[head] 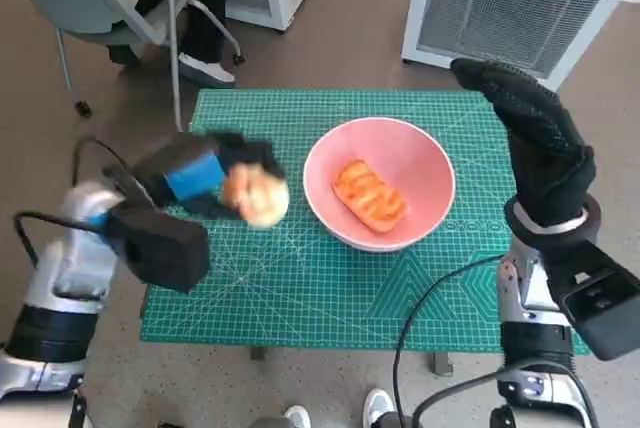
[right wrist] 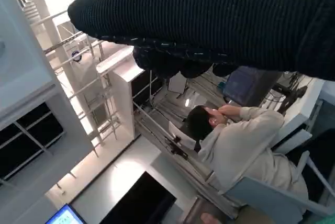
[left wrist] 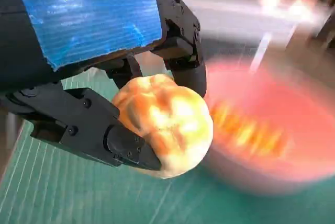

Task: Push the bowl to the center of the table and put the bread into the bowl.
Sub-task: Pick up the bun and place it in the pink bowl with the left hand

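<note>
Held between the left hand's [head: 205,173] fingers, the round bread [head: 257,197] hangs just beside the pink bowl [head: 425,163], which sits near the table's [head: 300,293] centre with another bread [head: 370,194] inside. Releasing well means clearing the rim first; the right hand [head: 530,133], raised by the right edge, holds nothing, fingers extended.

Blue ribbed tape is covering the back of the black left hand [left wrist: 99,62], just behind its black plastic fingers [left wrist: 91,130], which are showing round screw heads. A black knitted glove is cloaking the right hand [head: 535,143]. Black cables are looping along both pale forearms.
</note>
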You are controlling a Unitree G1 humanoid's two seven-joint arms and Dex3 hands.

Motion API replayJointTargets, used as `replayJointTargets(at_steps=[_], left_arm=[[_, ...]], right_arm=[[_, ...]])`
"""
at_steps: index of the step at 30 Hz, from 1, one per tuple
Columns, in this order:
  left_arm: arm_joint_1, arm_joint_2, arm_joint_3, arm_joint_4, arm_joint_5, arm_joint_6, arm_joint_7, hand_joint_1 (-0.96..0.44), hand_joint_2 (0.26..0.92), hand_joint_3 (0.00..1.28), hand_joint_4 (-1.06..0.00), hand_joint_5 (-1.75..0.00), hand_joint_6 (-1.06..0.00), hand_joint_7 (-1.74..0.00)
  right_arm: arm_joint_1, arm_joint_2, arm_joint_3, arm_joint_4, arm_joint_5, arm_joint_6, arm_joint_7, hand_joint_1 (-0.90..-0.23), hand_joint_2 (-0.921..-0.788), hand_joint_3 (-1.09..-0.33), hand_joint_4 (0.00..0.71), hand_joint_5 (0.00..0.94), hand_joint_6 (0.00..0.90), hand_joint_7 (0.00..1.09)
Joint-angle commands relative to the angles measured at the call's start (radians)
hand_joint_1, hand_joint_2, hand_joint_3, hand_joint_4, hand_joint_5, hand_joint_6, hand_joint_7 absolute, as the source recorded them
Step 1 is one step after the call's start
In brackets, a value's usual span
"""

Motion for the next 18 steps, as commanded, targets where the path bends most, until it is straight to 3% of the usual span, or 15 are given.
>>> replayJointTargets(at_steps=[1, 9, 18], left_arm=[[-0.056, -0.056, 0.007, -0.068, -0.01, 0.015, 0.053, 0.0, 0.921, 0.08, -0.68, -1.11, -0.61, -1.24], [-0.169, -0.153, -0.065, -0.004, 0.053, -0.05, 0.136, 0.0, 0.921, 0.07, -0.67, -1.14, -0.64, -1.19], [-0.308, -0.264, -0.173, 0.266, 0.103, -0.158, 0.169, 0.0, 0.92, 0.07, -0.68, -1.17, -0.63, -1.17]], right_arm=[[-0.002, -0.003, -0.002, 0.025, -0.007, 0.0, 0.0, -0.572, -0.921, -0.725, 0.269, 0.001, 0.137, 0.45], [-0.019, 0.002, 0.002, 0.046, -0.008, -0.007, 0.002, -0.576, -0.921, -0.721, 0.276, 0.003, 0.134, 0.45], [-0.028, 0.008, 0.009, 0.047, -0.013, -0.019, 0.0, -0.583, -0.921, -0.716, 0.278, 0.003, 0.122, 0.44]])
